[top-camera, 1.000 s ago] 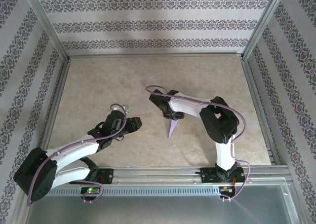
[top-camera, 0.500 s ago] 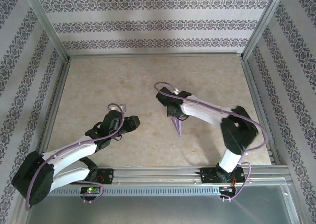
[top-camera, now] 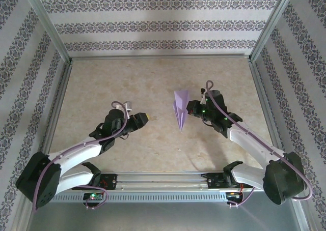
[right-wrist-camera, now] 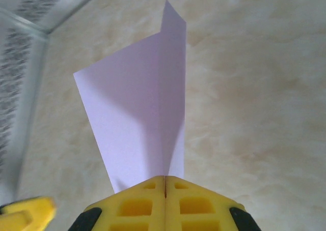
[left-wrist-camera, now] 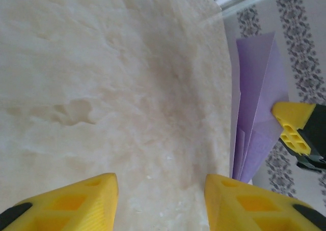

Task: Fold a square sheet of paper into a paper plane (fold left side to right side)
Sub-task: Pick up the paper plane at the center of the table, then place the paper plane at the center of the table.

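Paper plane (top-camera: 180, 109) is pinched above the worktop (top-camera: 102, 88) by the right gripper (top-camera: 192, 109); left gripper (top-camera: 143, 118) is seen spread, empty. Grip should be held firm, so creases are not sprung.

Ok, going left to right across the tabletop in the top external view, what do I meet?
left gripper, open over bare table → paper plane, nose pointing toward the arm bases → right gripper, shut on the paper plane's right side
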